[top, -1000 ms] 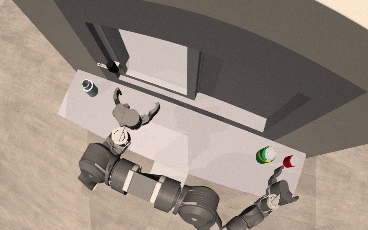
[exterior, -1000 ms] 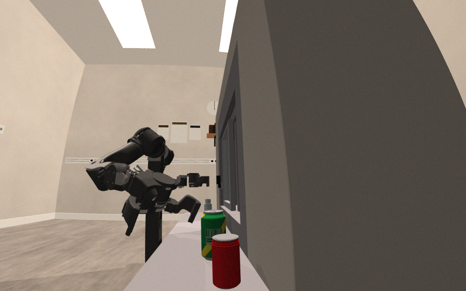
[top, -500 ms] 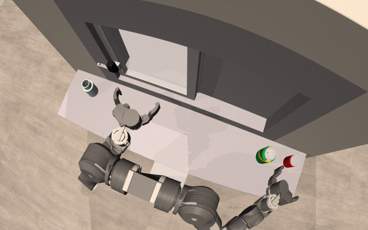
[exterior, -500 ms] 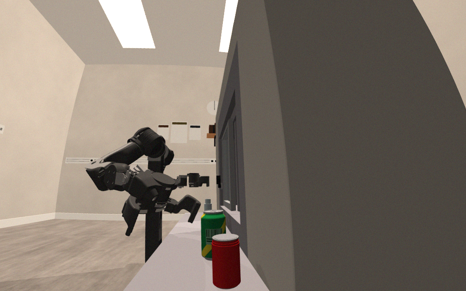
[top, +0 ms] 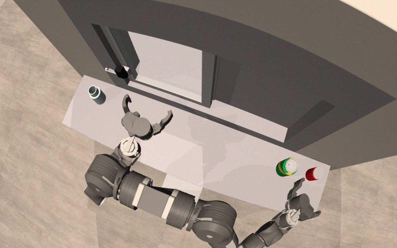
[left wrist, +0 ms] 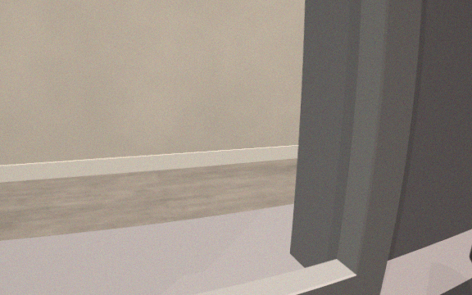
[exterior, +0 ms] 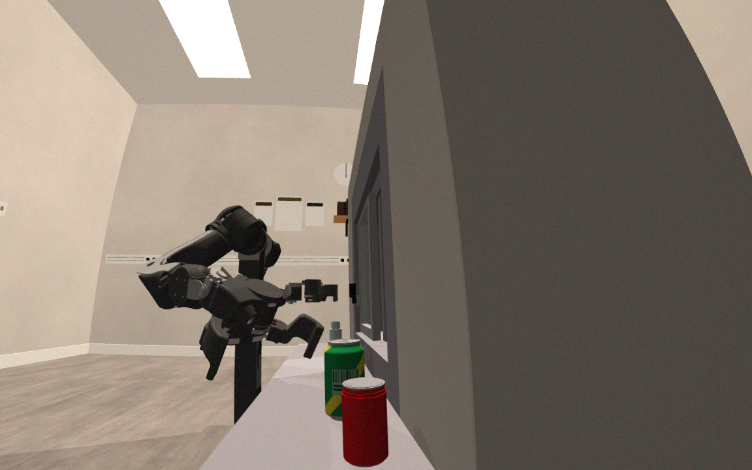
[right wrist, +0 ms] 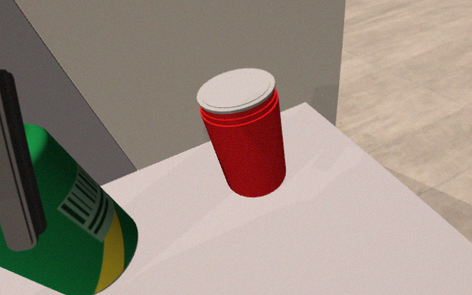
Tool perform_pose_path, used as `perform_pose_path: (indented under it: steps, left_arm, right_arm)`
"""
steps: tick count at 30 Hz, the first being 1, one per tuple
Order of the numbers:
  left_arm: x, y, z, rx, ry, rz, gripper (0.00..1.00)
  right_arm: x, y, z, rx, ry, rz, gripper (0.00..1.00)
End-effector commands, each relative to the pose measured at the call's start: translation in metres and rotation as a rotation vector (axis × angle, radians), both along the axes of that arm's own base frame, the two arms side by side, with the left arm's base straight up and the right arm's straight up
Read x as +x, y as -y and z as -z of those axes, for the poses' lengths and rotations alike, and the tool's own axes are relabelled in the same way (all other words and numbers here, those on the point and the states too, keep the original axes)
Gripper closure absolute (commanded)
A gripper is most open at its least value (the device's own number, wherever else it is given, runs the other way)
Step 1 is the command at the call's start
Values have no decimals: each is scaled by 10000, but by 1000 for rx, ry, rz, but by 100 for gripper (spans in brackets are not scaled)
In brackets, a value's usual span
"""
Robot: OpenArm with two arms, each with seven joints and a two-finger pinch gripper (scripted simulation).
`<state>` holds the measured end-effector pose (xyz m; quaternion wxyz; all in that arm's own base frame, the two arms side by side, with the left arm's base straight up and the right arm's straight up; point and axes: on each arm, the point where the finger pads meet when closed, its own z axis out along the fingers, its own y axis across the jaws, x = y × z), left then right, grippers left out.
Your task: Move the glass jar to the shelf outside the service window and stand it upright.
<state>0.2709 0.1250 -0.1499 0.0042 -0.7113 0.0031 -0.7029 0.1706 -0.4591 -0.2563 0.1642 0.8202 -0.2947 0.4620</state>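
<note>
The glass jar [top: 97, 94] [exterior: 335, 333] stands upright on the inside shelf [top: 240, 182] [right wrist: 342, 229], near its far left end in the top view. The black handle [top: 121, 71] [exterior: 352, 292] is at the left edge of the clear pane, which looks closed. My left gripper [top: 149, 104] is open and empty above the shelf, to the right of the jar and short of the window. My right gripper [top: 310, 196] [exterior: 259, 366] is open and empty near the shelf's right end. The outside shelf [top: 169, 61] [left wrist: 117, 266] shows through the pane.
A green and yellow can [top: 286, 167] [exterior: 343, 356] [right wrist: 47, 184] and a red can [top: 311, 174] [exterior: 364, 423] [right wrist: 252, 152] stand upright at the inside shelf's right end, close to my right gripper. The window's grey upright [top: 208, 80] [left wrist: 371, 123] and the wall bound the shelf's far side.
</note>
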Motion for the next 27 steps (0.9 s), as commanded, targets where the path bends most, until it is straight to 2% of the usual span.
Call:
perform_pose_path:
  steps: [1, 12, 14, 15, 27]
  left_arm:
    - [-1, 0, -11, 0, 3, 0, 0]
    - [-1, 0, -11, 0, 3, 0, 0]
    - [-1, 0, -11, 0, 3, 0, 0]
    - [-1, 0, -11, 0, 3, 0, 0]
    - [-1, 0, -11, 0, 3, 0, 0]
  right_arm:
    - [-4, -8, -30, -9, -2, 6, 0]
    - [-18, -255, -86, -15, 3, 2, 0]
    - [-18, -255, -86, -15, 3, 2, 0]
    - [-12, -293, -82, -7, 11, -3, 0]
    - [-50, -557, -120, -14, 5, 1, 0]
